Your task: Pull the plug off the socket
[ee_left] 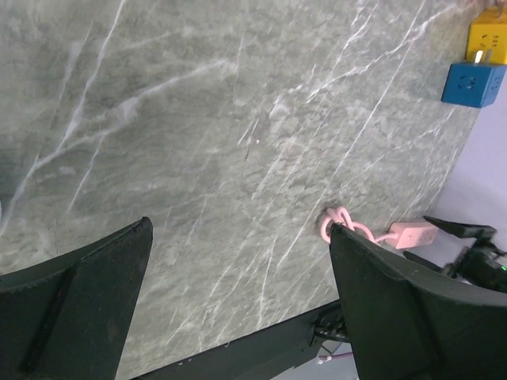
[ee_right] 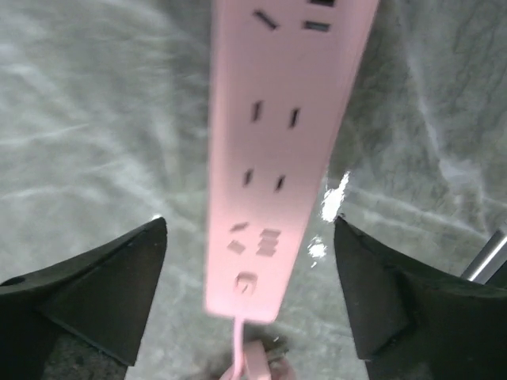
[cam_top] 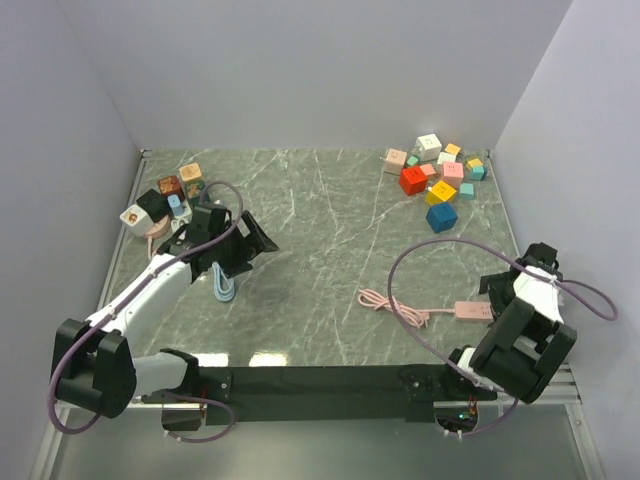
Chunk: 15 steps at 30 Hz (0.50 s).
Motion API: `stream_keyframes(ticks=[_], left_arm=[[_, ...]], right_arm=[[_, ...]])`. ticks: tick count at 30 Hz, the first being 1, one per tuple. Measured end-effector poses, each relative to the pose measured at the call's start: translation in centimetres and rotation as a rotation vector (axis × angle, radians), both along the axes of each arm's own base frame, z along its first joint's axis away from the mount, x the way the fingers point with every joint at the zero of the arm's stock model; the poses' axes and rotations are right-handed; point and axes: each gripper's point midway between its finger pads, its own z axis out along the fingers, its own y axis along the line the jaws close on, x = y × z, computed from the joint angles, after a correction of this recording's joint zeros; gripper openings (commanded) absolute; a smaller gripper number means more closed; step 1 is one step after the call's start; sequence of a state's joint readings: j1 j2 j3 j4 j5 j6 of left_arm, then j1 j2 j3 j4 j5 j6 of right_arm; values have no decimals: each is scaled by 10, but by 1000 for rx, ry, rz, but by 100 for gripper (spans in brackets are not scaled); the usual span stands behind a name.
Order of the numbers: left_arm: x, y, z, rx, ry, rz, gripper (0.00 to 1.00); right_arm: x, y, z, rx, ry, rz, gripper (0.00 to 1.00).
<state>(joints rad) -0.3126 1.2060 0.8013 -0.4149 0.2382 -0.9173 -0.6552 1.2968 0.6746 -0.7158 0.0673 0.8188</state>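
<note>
The socket is a pink power strip (ee_right: 281,119) (cam_top: 472,311) lying flat on the marble table, also seen near the right arm. Every outlet that shows on it is empty. Its pink cord (cam_top: 395,305) is coiled to its left. A small pink plug-like piece (ee_right: 265,366) lies blurred by the strip's near end. My right gripper (ee_right: 249,226) hangs over that end, open, with a jaw on each side and gaps to the strip. My left gripper (cam_top: 255,240) is open over bare table at the left and holds nothing. A pale blue cable bundle (cam_top: 225,285) lies beside it.
Coloured cube adapters (cam_top: 437,175) are clustered at the back right, including a blue one (ee_left: 474,83) and a yellow one (ee_left: 487,39). Another cluster of cubes (cam_top: 165,200) sits at the back left. White walls close in the table on three sides.
</note>
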Motion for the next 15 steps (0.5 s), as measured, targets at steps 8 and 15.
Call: stream_keyframes(ticks=[8, 15], left_arm=[[36, 9, 30, 28, -72, 24, 99], [109, 79, 58, 82, -126, 220, 99]], right_arm=[[31, 8, 47, -1, -203, 67, 96], [90, 101, 88, 93, -396, 477, 97]])
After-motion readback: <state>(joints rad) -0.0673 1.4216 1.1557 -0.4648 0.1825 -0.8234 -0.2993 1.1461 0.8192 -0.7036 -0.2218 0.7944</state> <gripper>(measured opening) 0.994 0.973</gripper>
